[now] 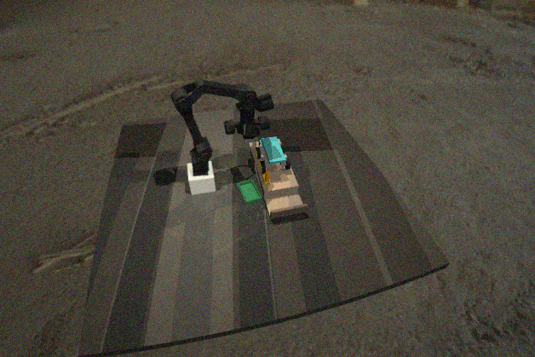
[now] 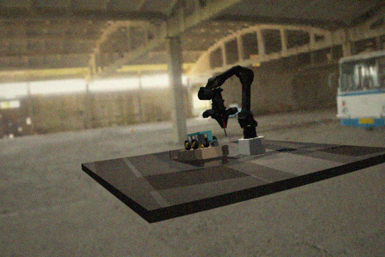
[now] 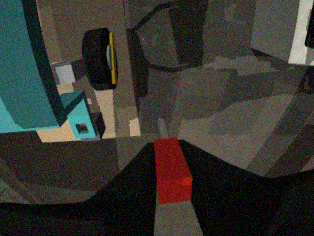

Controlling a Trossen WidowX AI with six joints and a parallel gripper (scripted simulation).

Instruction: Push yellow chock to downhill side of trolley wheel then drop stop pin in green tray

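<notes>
My gripper is shut on the red-headed stop pin. The pin's grey shaft points down and is free, beside the ramp's uphill end. The trolley stands on the wooden ramp. Its teal bracket shows an empty square hole. The chock, with its yellow and orange parts, sits by the trolley's near-side downhill wheel; it looks close against it, but contact is too small to tell. The green tray lies beside the ramp and looks empty.
The arm's white base block stands on the tray's other side from the ramp. The ramp has a raised lip at its downhill end. A trolley wheel shows near the ramp's side edge.
</notes>
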